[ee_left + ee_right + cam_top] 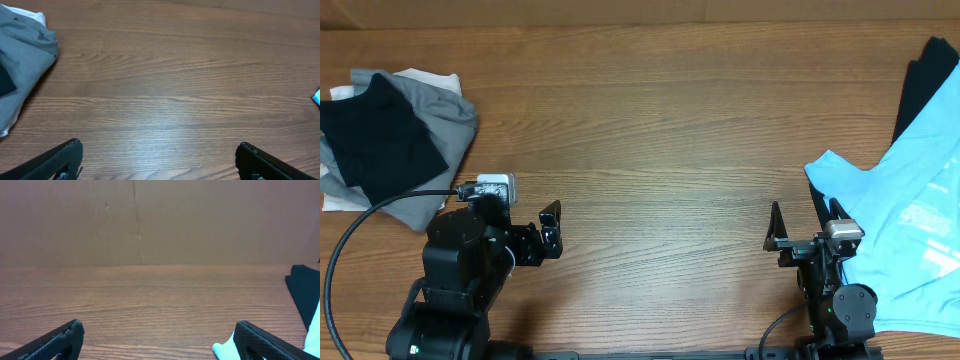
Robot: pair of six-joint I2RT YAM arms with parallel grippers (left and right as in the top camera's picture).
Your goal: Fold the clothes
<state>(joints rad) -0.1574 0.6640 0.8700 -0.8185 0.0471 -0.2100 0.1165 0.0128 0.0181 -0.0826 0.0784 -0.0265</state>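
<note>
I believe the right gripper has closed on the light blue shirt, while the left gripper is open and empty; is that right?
Not quite. The right gripper is open and empty too: the right wrist view shows its jaws wide apart, and the light blue shirt lies on the table beside it. The left gripper is open and empty, as you said.

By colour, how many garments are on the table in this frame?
Black: 2 (black garment on the left pile, black garment at the right edge)
Grey: 1 (grey garment)
White: 1 (white garment)
Light blue: 1 (light blue T-shirt)
Total: 5
</note>
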